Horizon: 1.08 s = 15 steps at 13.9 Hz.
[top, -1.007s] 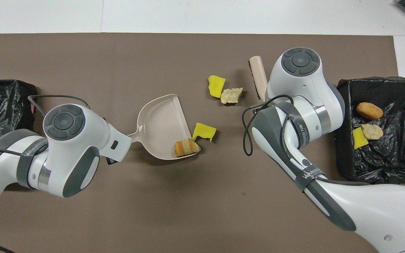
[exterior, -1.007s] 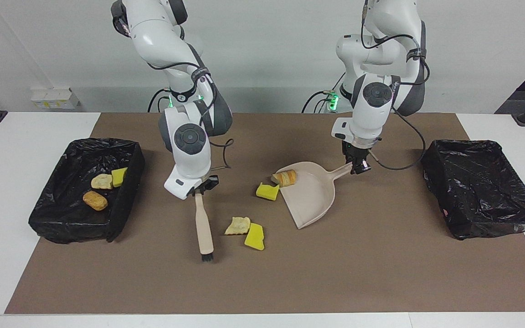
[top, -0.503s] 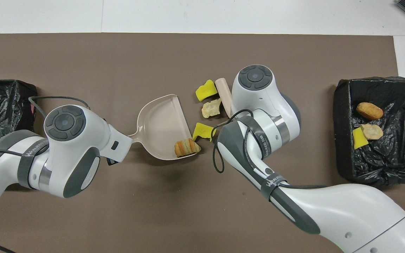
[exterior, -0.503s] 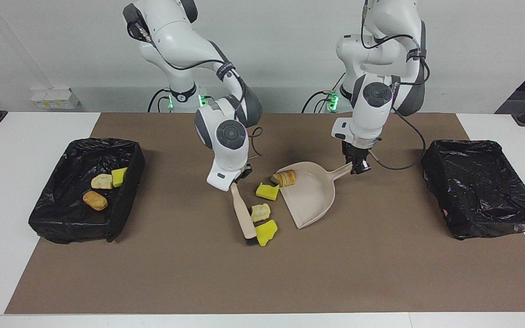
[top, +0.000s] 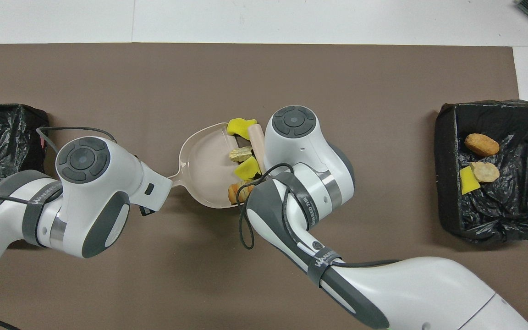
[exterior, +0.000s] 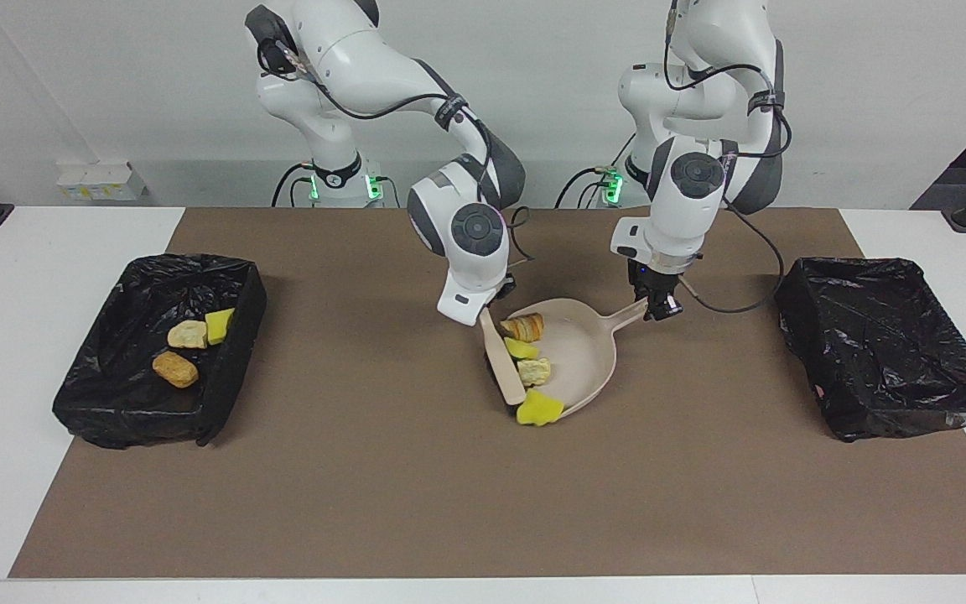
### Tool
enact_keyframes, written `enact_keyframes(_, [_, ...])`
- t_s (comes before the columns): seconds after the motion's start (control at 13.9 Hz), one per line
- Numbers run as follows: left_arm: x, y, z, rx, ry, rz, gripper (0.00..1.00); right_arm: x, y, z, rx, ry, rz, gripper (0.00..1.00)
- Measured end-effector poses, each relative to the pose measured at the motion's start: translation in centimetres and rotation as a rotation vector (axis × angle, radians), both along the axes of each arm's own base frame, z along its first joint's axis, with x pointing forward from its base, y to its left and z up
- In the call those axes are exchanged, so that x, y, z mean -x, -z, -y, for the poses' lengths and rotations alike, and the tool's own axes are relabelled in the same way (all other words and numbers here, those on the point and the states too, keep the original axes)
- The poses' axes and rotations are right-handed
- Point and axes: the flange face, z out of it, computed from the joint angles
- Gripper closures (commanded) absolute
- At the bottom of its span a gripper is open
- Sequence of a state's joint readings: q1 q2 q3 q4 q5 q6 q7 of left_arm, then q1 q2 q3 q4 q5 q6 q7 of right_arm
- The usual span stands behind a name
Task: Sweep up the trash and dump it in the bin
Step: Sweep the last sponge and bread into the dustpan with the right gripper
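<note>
Right gripper (exterior: 491, 312) has its fingers clamped on the brush (exterior: 503, 362), though its wrist hides the grip from overhead. Left gripper (exterior: 659, 310) pinches the dustpan (exterior: 579, 352) handle. Trash (exterior: 535, 371) sits at the pan's mouth, 3 o'clock side; three scraps (exterior: 185, 348) in the black bin (exterior: 80, 394). Brown mat (exterior: 366, 503) covers the white tabletop (exterior: 13, 277).

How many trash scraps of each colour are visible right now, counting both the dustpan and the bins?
Yellow sponge chunks: 3, two at the dustpan mouth, one in the bin at the right arm's end.
Pale tan lumps: 2, one in the dustpan, one in that bin.
Orange-brown crusty pieces: 2, one in the dustpan, one in that bin.
Total: 7.
</note>
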State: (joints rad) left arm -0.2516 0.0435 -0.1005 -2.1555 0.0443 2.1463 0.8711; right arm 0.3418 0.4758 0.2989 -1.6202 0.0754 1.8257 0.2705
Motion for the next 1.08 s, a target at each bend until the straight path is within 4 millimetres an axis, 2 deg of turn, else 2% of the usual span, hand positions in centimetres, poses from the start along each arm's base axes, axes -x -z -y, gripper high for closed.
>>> enact_keyframes(0.22, [0.1, 0.1, -0.1, 0.003, -0.004, -0.004, 1.0, 2.9, -1.0, -3.8, -0.003, 0.01, -0.007, 1.0])
enact_keyframes(0.36, [0.1, 0.2, -0.1, 0.002, -0.004, -0.005, 1.0, 4.3, -1.6, -4.9, 0.013, 0.007, -0.019, 1.0])
enact_keyframes(0.58, [0.0, 0.2, -0.1, 0.004, -0.006, -0.003, 1.0, 4.7, -3.4, -4.8, 0.028, 0.038, -0.012, 1.0])
enact_keyframes(0.79, [-0.2, 0.1, -0.5, 0.009, -0.015, 0.004, 1.0, 4.3, -6.8, -3.5, 0.017, 0.065, 0.021, 1.0])
enact_keyframes(0.93, [-0.3, 0.1, -0.7, 0.011, -0.021, 0.006, 1.0, 5.0, -8.8, -3.3, 0.017, 0.059, 0.031, 1.0])
enact_keyframes(1.08, [-0.3, 0.1, -0.7, 0.016, -0.025, 0.004, 1.0, 5.7, -9.3, -3.6, 0.018, 0.052, 0.037, 1.0])
